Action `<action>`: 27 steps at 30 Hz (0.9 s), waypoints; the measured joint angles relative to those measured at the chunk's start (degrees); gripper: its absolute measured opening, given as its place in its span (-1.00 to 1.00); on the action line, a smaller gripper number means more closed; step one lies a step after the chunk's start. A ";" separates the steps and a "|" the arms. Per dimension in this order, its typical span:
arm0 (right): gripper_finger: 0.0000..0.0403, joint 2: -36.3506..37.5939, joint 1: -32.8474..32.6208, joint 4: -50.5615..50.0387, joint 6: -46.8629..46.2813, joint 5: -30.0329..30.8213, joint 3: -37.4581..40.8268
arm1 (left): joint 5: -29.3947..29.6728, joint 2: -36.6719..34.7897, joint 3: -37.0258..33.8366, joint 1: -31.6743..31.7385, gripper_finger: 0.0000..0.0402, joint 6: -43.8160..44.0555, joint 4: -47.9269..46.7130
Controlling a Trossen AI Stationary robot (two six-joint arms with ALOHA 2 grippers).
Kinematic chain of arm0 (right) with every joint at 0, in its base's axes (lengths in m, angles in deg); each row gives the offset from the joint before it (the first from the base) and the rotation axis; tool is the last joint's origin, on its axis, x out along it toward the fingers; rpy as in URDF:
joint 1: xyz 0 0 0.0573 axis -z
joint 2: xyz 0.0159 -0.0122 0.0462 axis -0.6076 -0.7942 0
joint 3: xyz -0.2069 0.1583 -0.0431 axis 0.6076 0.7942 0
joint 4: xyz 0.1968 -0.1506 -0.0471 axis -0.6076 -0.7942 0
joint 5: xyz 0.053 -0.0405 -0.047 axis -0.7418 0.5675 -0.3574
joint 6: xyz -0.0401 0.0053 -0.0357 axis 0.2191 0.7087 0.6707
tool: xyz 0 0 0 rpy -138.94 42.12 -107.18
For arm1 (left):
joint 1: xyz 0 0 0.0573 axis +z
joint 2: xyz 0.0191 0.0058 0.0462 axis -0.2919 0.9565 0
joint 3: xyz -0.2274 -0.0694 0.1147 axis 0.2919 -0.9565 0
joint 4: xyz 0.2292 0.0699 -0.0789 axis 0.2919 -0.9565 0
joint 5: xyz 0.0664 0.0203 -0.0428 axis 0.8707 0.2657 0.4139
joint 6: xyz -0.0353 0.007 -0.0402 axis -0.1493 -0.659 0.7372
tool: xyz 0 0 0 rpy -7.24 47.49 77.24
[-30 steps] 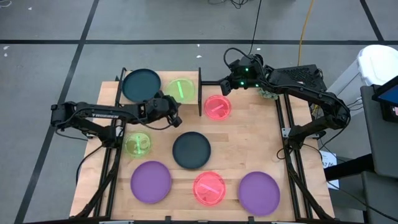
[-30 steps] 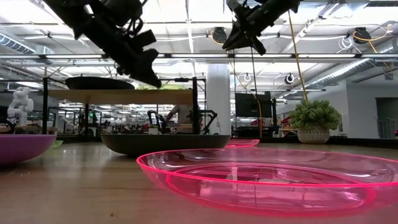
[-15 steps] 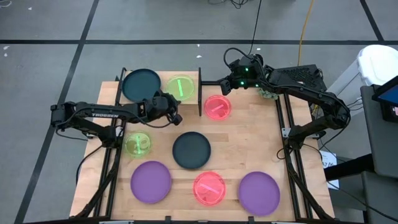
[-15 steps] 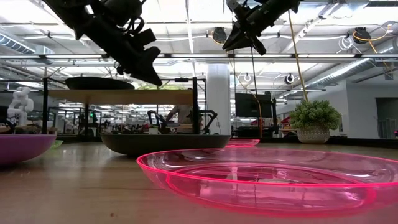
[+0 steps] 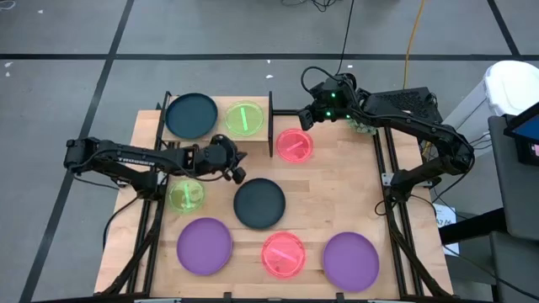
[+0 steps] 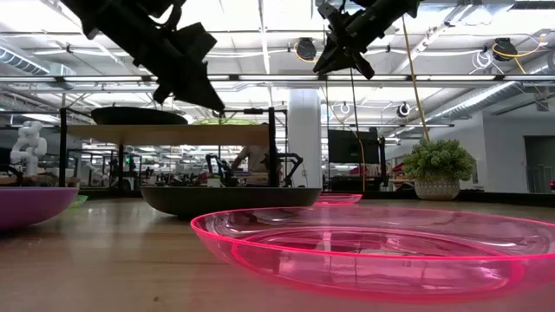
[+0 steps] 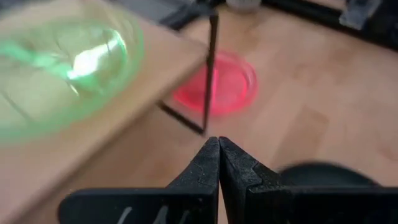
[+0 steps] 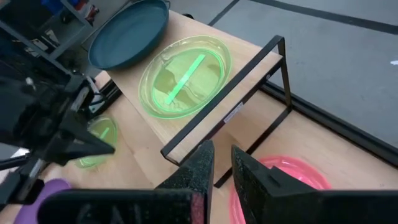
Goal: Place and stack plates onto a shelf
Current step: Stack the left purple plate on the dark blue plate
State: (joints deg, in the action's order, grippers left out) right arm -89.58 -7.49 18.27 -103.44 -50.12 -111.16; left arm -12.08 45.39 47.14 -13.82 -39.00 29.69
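We get the green plate (image 7: 59, 74) blurred and edge-cut; 1 dark plate (image 7: 323, 174) hides behind the left gripper (image 7: 219, 155).

overhead, table-level, 2 wrist views — shelf (image 5: 217, 115) shared

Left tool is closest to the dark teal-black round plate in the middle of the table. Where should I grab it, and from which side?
Probably the raised rim of the dark teal-black round plate on the edge facing the left tool, coming down from above. The plate lies flat on the wooden tabletop, so only its upturned lip offers a pinch. That edge is clear, and the tool's fingers are shut and must open first.
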 joint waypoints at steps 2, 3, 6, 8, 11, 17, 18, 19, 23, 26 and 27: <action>-0.79 0.00 0.00 -0.08 -0.70 0.00 0.00 | 0.01 -0.01 0.00 -1.69 -0.99 2.96 -1.86; -0.79 0.00 0.00 -0.12 -0.86 0.00 0.00 | 0.00 -0.04 0.00 -2.48 -0.99 4.57 -2.96; -0.79 0.00 -0.01 -0.69 -1.65 -0.05 0.00 | -0.01 -0.02 0.00 -4.69 -0.98 9.17 -6.62; -0.79 0.00 -0.02 -1.25 -2.28 -0.15 0.00 | -0.02 -0.02 0.00 -6.11 -0.98 11.79 -8.60; -0.79 0.00 -0.37 -2.50 -2.88 -0.17 0.00 | -0.02 -0.02 0.00 -8.10 -0.98 14.80 -11.11; -0.79 0.04 -2.10 -2.30 -6.48 -0.22 2.10 | -0.11 -0.02 0.00 -11.40 -0.98 18.93 -13.05; -0.79 0.04 -2.55 -2.36 -7.43 -0.26 2.73 | -0.35 -0.02 0.00 -11.83 -0.98 19.28 -13.19; -0.79 0.04 -3.05 -2.27 -8.43 -0.52 3.50 | -0.75 -0.02 0.00 -12.26 -0.98 19.65 -13.24; -0.79 0.04 -5.02 -1.73 -13.68 -3.84 7.44 | -1.80 -0.02 0.00 -13.94 -0.98 22.89 -14.06; -0.79 0.00 -6.86 -1.32 -16.90 -7.55 10.25 | -1.91 -0.02 0.00 -15.41 -0.98 26.25 -14.90; -0.79 0.00 -7.64 -1.27 -17.86 -8.25 11.04 | -1.96 -0.02 0.00 -15.94 -0.98 27.33 -15.16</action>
State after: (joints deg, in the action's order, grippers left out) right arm -89.58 -15.12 17.00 -121.30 -58.37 -100.12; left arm -14.05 45.37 47.14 -29.77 -11.67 14.52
